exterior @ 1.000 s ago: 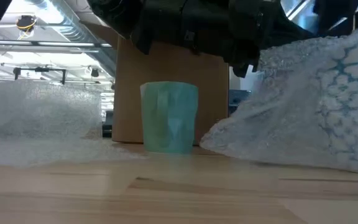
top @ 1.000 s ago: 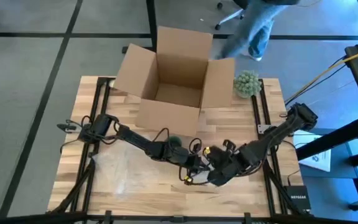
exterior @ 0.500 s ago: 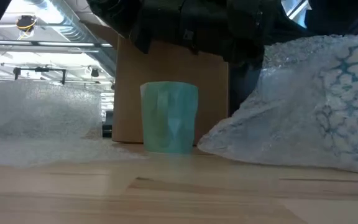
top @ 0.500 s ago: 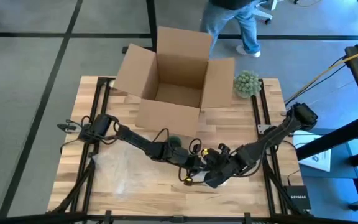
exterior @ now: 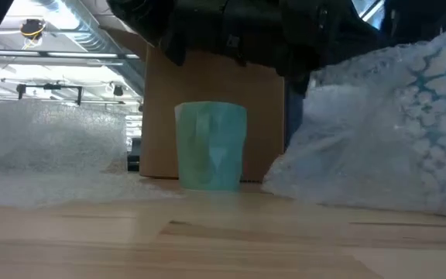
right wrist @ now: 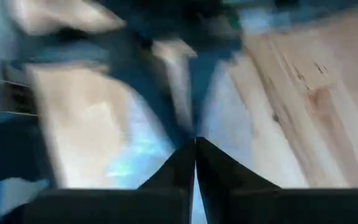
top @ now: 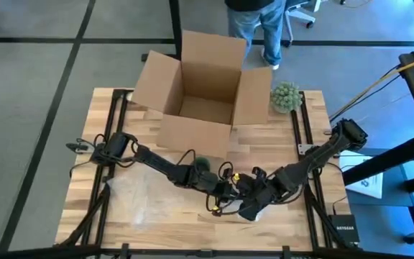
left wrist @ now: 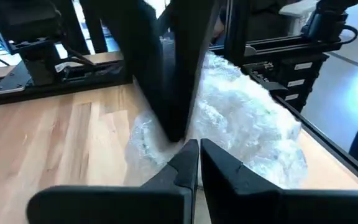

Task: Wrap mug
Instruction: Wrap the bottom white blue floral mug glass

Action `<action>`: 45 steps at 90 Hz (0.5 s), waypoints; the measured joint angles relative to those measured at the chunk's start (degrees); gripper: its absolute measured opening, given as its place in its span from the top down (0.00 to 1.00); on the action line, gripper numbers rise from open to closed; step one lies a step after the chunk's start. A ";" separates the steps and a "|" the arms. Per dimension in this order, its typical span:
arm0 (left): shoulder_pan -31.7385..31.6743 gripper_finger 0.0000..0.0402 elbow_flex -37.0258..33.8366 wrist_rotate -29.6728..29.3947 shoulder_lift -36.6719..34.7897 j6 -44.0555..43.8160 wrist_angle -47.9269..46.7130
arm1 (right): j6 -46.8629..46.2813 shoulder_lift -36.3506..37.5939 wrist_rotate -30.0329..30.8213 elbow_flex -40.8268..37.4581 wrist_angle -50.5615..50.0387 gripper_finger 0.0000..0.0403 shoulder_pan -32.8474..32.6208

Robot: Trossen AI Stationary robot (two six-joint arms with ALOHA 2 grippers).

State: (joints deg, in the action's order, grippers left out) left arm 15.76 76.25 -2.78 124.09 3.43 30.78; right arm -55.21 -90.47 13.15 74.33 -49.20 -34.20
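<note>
Seen from the high view: both arms meeting low at the table's near-centre, the left gripper reaching in from 9 o'clock, the right gripper from 3 o'clock, fingertips close together; an open cardboard box at 12 o'clock of them; a green spiky ball at 2 o'clock near the table's far edge; only a sliver of the green mug peeking out at the left forearm, at 11 o'clock of the grippers; a flat clear sheet hardly visible at 8 o'clock on the wood; a person's legs on the floor past the box

From the low view, much plainer: mug upright on the table, uncovered, box wall behind it; bubble wrap lifted in a crumpled heap at 3 o'clock of the mug, near but apart; more wrap spread low at 9 o'clock; dark arm parts overhead, grippers themselves not separable here

Left wrist view: own fingers pressed nearly together, nipping the bubble wrap's edge

Right wrist view: fingers closed to a point on a pale fold of wrap; everything else smeared
</note>
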 joint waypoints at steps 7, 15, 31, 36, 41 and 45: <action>-0.08 1.00 -0.02 0.04 0.00 -0.04 -0.10 | -1.33 0.12 -3.08 1.15 -3.23 1.00 -0.35; -0.06 1.00 -0.02 0.02 0.02 -0.04 -0.27 | -3.13 -0.77 -6.18 1.16 -2.95 1.00 -0.47; -0.05 1.00 -0.13 -0.01 0.20 -0.01 -1.14 | -3.67 -3.84 -8.25 -2.08 0.30 1.00 -0.34; -0.06 1.00 -0.22 0.05 0.44 -0.01 -1.13 | -3.69 -5.08 -9.41 -3.44 2.95 1.00 -0.31; -0.04 1.00 -0.22 -0.02 0.41 -0.01 -1.12 | -3.69 -5.75 -11.60 -4.61 4.14 1.00 -0.16; -0.04 1.00 -0.11 -0.01 0.35 -0.01 -0.41 | -3.69 -6.81 -12.11 -5.38 3.84 1.00 -0.21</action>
State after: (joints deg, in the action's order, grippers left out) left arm 15.73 76.14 -2.79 124.44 3.42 30.37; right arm -58.89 -97.28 1.04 68.95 -45.37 -34.41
